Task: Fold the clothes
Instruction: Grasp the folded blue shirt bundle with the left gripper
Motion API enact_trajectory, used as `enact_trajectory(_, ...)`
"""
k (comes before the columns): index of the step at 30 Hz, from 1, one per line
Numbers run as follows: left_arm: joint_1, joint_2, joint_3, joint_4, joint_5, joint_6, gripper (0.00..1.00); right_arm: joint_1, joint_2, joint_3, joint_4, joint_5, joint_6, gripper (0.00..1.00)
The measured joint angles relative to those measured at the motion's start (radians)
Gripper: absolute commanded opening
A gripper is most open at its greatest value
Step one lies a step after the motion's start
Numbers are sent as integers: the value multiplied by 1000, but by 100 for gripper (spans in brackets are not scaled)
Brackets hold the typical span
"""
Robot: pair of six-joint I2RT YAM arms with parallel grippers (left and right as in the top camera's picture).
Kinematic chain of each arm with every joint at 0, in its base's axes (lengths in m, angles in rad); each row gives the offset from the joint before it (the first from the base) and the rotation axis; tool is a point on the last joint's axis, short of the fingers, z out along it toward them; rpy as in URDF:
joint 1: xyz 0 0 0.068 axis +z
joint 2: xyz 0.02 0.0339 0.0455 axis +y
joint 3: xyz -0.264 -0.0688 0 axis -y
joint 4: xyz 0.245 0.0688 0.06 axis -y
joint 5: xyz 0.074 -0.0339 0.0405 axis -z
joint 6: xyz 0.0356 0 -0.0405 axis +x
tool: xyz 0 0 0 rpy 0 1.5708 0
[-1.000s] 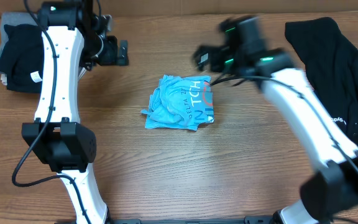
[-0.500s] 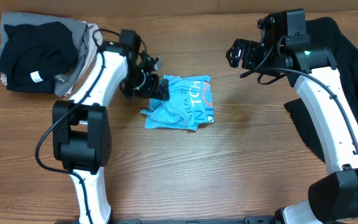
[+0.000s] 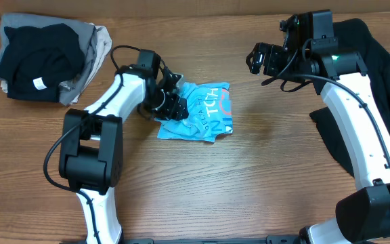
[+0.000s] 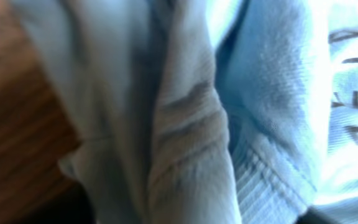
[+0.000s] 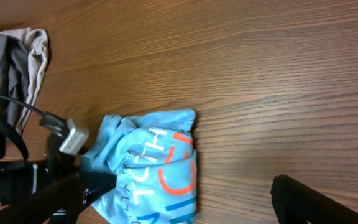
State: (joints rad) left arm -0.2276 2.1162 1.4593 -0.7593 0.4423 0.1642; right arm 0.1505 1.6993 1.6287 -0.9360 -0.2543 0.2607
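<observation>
Left gripper point(image 3: 174, 103): at the T-shirt point(image 3: 208, 114) edge; we cannot tell its grip (cloth fills the wrist view).
Right gripper point(image 3: 257, 59): fingers apart, empty.

L gripper point(image 3: 175, 103) at T-shirt point(image 3: 208, 112) edge, wrist view blurred

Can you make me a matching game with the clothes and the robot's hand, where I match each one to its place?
Things:
1. blue shirt
2. folded pile
3. black shirt
4. left gripper

Places:
A. spread out on the far right side
B. crumpled in the middle
C. in the far left corner
D. at the blue shirt's left edge

Pairs: 1-B, 2-C, 3-A, 4-D
</observation>
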Motion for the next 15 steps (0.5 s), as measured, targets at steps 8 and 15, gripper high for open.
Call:
enact_trajectory(8,-39,-10,3,-23,23,-38,4,0,0,0,-13,24,0,100)
enact_trajectory(15,54,-1,226,-163,202,-131,4,0,0,0,-23,27,0,100)
